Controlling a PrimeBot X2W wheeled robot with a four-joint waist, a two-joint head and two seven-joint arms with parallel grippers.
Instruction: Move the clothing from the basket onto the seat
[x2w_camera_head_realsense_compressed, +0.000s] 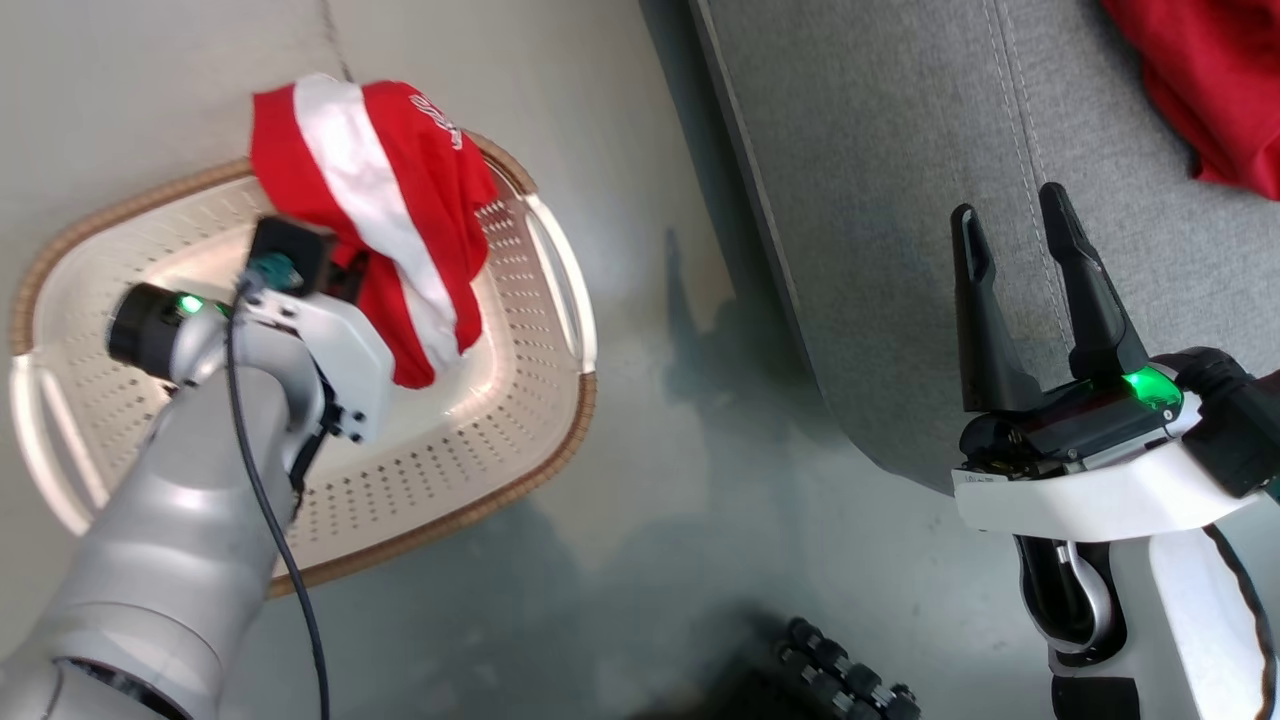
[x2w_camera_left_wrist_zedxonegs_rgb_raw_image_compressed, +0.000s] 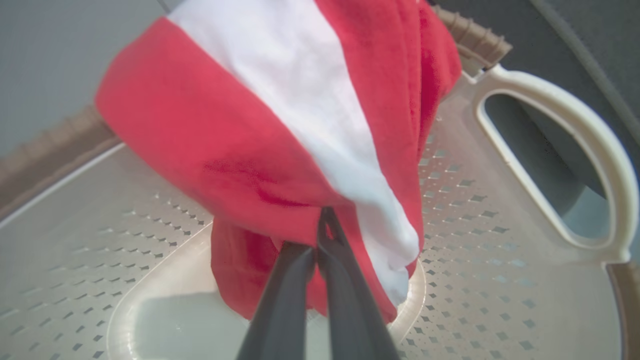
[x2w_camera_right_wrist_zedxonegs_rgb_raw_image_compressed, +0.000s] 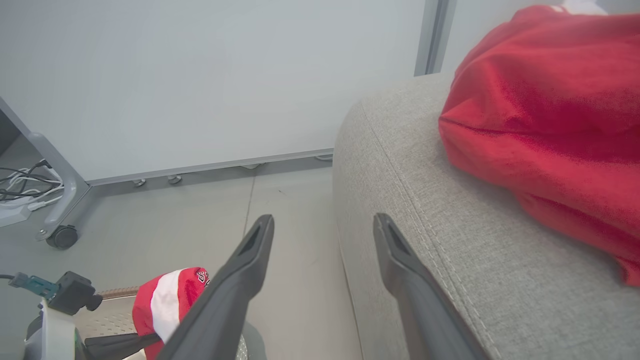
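A red garment with a broad white stripe (x2w_camera_head_realsense_compressed: 385, 210) hangs over the cream perforated basket (x2w_camera_head_realsense_compressed: 500, 400), lifted clear of its floor. My left gripper (x2w_camera_left_wrist_zedxonegs_rgb_raw_image_compressed: 320, 235) is shut on this clothing, its dark fingers pinching the fabric's underside; the same piece (x2w_camera_right_wrist_zedxonegs_rgb_raw_image_compressed: 165, 300) appears at the lower left of the right wrist view. A second red piece (x2w_camera_head_realsense_compressed: 1210, 90) lies on the grey seat (x2w_camera_head_realsense_compressed: 880, 200) at the upper right. My right gripper (x2w_camera_head_realsense_compressed: 1015, 235) stands open over the seat's front edge, with nothing between its fingers (x2w_camera_right_wrist_zedxonegs_rgb_raw_image_compressed: 250, 260).
The basket sits on the pale floor left of the seat, its white handle (x2w_camera_left_wrist_zedxonegs_rgb_raw_image_compressed: 575, 135) on the seat's side. A strip of bare floor (x2w_camera_head_realsense_compressed: 680, 420) separates them. A white wall panel, a castor leg (x2w_camera_right_wrist_zedxonegs_rgb_raw_image_compressed: 62, 235) and cables (x2w_camera_right_wrist_zedxonegs_rgb_raw_image_compressed: 25, 185) stand beyond.
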